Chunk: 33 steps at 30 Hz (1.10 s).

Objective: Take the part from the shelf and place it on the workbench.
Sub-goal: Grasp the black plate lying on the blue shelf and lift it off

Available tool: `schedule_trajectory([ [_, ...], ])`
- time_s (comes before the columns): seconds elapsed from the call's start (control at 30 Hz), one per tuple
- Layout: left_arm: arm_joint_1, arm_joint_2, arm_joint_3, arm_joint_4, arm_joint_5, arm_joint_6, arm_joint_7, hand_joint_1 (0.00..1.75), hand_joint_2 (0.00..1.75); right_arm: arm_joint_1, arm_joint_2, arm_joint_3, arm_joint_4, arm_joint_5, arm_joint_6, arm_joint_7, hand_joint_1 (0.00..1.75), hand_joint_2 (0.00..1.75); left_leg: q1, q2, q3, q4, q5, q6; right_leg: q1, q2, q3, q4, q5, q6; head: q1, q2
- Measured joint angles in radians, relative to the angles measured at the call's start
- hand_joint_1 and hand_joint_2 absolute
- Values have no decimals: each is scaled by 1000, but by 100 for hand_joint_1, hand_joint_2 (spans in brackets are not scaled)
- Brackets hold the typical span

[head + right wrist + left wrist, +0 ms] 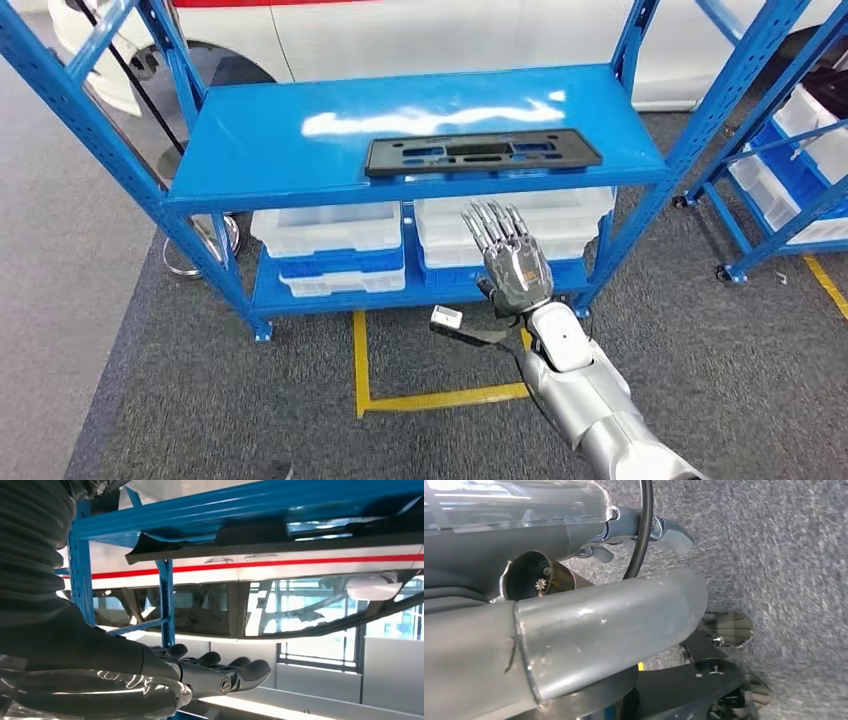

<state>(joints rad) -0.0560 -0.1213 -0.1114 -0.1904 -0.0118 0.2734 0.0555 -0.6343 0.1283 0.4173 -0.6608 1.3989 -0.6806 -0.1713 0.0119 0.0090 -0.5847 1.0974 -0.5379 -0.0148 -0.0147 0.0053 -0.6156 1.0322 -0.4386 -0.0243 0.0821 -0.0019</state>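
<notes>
The part [483, 153] is a flat black plastic plate, long and narrow, with several rectangular cut-outs through it and a slightly raised rim. It lies flat on the top shelf of the blue metal rack [300, 140], close to the front edge and a little right of the middle, its long side running along the shelf. In the right wrist view its dark edge [260, 542] shows along the lip of the blue shelf.

The right hand [507, 256] is raised in front of the rack, just above the level of that top shelf and in front of the part, not touching it. Its fingers [492, 226] are stretched out straight and slightly spread, pointing towards the rack, and it holds nothing. The silver forearm [590, 400] comes up from the lower right. The same fingers [235, 672] show level and extended, close together, in the wrist view.

The left hand [589, 630] hangs over grey carpet; whether its fingers are apart or curled, I cannot tell.

White plastic bins [330, 228] sit on the lower shelf, and yellow tape [400, 400] marks the floor.
</notes>
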Motion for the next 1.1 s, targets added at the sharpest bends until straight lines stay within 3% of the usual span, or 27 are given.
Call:
schedule_trajectory([
  [0.07,1,0,0,0,0,0,0,0,0,1,1,0,-1,0,0,0,0,175,0,0,-68,136,-56,-6,2,0,1,0,-2,-5,-1,0],
  [0.13,3,0,0,0,0,0,0,0,0,3,2,0,-1,0,0,0,0,175,1,0,-112,206,-60,-7,4,2,2,1,-3,-7,-1,0],
  [0.17,4,0,0,0,0,0,0,0,0,4,2,0,-1,0,0,0,0,175,1,0,-106,181,-31,-5,4,4,4,2,-4,-7,-1,0],
  [0.23,4,0,0,0,0,0,0,0,0,3,3,0,-2,0,0,0,0,175,0,-2,-51,49,46,3,5,8,9,4,-8,-5,-1,0],
  [0.3,3,1,0,0,0,0,-1,0,0,2,5,0,-2,0,0,0,0,175,-4,-4,-5,-56,83,12,8,11,8,7,-10,2,0,0],
  [0.4,2,1,0,0,0,0,-1,0,0,2,6,-1,-2,1,0,-1,0,175,-4,-4,2,-79,86,25,9,11,5,5,-9,18,-1,0],
  [0.47,2,1,0,0,0,0,-1,0,0,1,6,-2,-3,1,0,-3,0,175,1,-2,6,-90,93,38,9,8,-7,35,-33,28,1,0],
  [0.57,1,1,0,0,0,0,-1,0,0,3,6,-5,-3,1,0,-3,0,175,1,0,6,-93,96,47,6,5,-86,207,-120,39,2,0],
  [0.6,2,0,0,0,0,0,-1,0,0,5,6,-5,-3,0,0,-3,0,175,1,0,6,-92,96,47,5,4,-111,257,-133,41,2,0],
  [0.63,2,0,0,0,0,0,-1,0,0,7,6,-6,-2,1,0,-3,0,175,1,0,6,-91,95,48,3,4,-121,276,-129,42,2,0],
  [0.67,3,0,0,0,0,0,-1,0,0,8,5,-6,-2,1,0,-3,0,175,1,0,6,-89,94,47,2,3,-110,252,-106,42,2,0],
  [0.77,2,0,0,0,0,0,-1,0,0,4,5,-6,-2,0,0,-3,0,175,-1,-2,6,-81,87,40,5,-2,-17,61,-19,33,1,0],
  [0.83,1,0,0,0,0,0,-1,0,0,3,5,-6,-2,0,0,-3,0,175,-3,-2,2,-79,86,32,10,-3,7,7,-11,26,1,0],
  [0.93,2,0,0,0,0,0,-1,0,0,3,5,-6,-3,0,0,-3,0,175,-4,-1,-1,-74,78,16,6,0,9,-5,-4,11,1,0],
  [1.0,1,0,0,0,0,0,-2,0,0,1,7,-6,-4,0,0,-3,0,175,-2,-3,-29,-9,35,6,0,-1,15,-16,1,-1,-1,0],
  [1.1,3,0,0,0,-8,-3,1,0,0,-2,8,-6,10,1,5,12,0,175,1,-3,-118,181,-45,-5,1,-2,16,-16,-2,-8,-2,0],
])
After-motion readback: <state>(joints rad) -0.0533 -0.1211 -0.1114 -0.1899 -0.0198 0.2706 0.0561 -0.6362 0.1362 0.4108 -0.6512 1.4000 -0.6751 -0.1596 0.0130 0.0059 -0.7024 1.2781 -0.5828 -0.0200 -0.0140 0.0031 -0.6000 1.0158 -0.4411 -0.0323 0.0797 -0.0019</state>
